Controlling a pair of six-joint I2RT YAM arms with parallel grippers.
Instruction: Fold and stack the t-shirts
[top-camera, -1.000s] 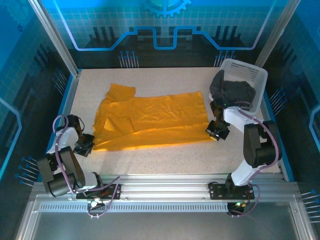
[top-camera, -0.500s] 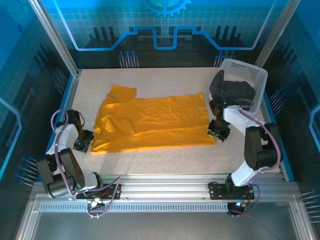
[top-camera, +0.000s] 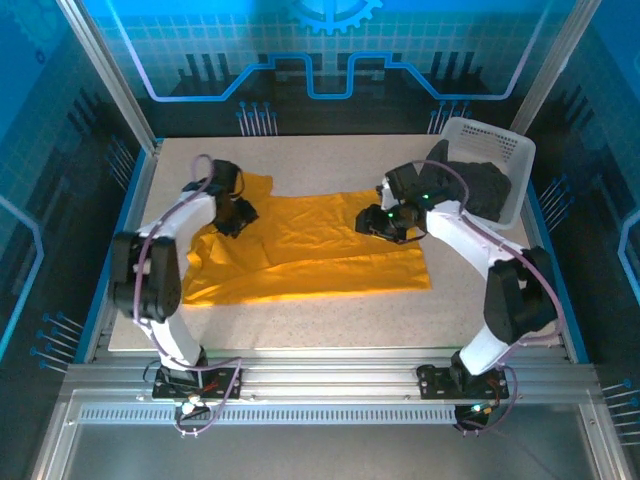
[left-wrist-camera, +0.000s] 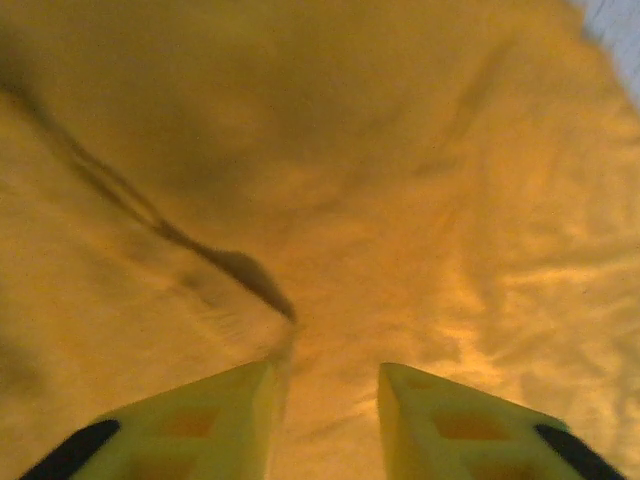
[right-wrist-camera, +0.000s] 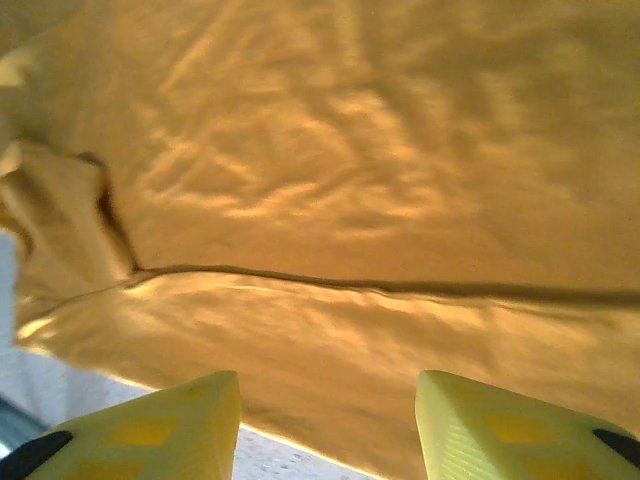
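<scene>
The left fingers (left-wrist-camera: 200, 420) and right fingers (right-wrist-camera: 160, 425) hang spread open over the plain orange-yellow cloth t-shirt (top-camera: 310, 255), so each should likely pinch its far edge fully and lift together, level.

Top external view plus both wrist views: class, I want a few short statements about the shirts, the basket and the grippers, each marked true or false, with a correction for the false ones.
1. The orange-yellow t-shirt lies spread out on the table. True.
2. The dark t-shirt lies flat on the table beside it. False: it sits bunched in the white basket.
3. The left gripper and the right gripper are both over orange-yellow cloth. True.
4. The right gripper is shut on a fold of cloth. False: its fingers stand apart with nothing pinched between them.
</scene>
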